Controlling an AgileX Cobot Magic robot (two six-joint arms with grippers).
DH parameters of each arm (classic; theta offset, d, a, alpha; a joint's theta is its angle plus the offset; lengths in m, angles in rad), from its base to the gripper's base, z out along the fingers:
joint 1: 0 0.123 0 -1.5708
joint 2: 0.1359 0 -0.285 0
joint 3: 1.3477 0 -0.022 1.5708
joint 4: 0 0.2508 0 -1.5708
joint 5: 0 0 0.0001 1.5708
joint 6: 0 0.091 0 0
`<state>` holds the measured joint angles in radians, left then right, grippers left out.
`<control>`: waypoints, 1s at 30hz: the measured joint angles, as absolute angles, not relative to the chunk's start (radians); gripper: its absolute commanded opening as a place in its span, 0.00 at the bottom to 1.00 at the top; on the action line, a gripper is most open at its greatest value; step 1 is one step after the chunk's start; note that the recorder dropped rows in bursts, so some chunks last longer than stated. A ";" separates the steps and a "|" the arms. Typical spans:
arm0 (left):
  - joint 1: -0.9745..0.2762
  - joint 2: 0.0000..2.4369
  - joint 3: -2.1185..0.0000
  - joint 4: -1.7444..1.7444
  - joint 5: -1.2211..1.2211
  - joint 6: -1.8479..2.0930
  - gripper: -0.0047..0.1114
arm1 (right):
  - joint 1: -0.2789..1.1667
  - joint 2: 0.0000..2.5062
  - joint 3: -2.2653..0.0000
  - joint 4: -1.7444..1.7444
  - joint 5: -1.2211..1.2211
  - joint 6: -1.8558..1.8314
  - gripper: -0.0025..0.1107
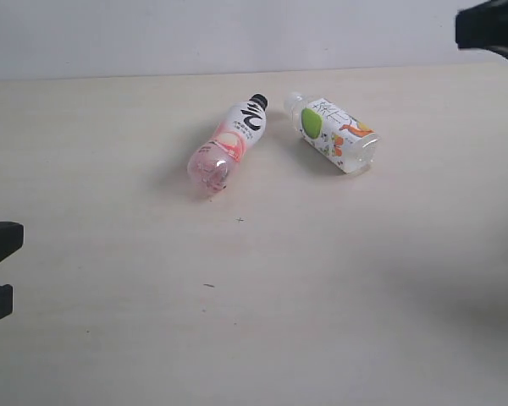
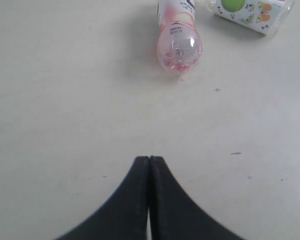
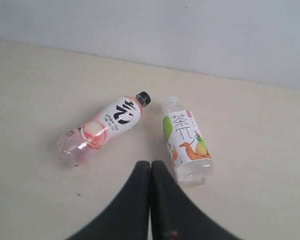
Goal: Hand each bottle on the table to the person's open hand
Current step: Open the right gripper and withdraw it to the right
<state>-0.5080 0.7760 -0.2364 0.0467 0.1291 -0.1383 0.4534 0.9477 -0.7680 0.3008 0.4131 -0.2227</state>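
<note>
The pink bottle (image 1: 223,148) is lying on its side near the middle of the surface (image 1: 339,296). The green-and-orange bottle (image 1: 339,134) is lying just beside it, their caps close together and their bases spreading apart. The left end effector (image 2: 149,161) is hovering well short of the pink bottle's base, fingers pressing together on nothing, with a tiny dark speck (image 2: 217,90) lying between. The right end effector (image 3: 150,165) is likewise hanging closed and empty, both bottles lying ahead of its tips.

The left wrist view's edge crops the pink bottle (image 2: 179,39) and green-label bottle (image 2: 250,12).
</note>
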 measured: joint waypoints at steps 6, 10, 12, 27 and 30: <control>-0.508 0.776 -0.236 0.047 0.129 -0.138 0.04 | 0.453 0.707 -0.552 0.346 0.281 -0.253 0.02; -0.508 0.776 -0.236 0.047 0.129 -0.138 0.04 | 0.453 0.547 -0.426 0.382 0.199 -0.253 0.02; -0.508 0.776 -0.236 0.047 0.129 -0.138 0.04 | 0.453 0.491 -0.371 0.387 0.159 -0.255 0.02; -0.508 0.776 -0.236 0.047 0.129 -0.138 0.04 | 0.453 0.358 -0.232 0.393 0.028 -0.233 0.02; -0.508 0.776 -0.236 0.047 0.129 -0.138 0.04 | 0.453 0.358 -0.232 0.393 0.026 -0.233 0.02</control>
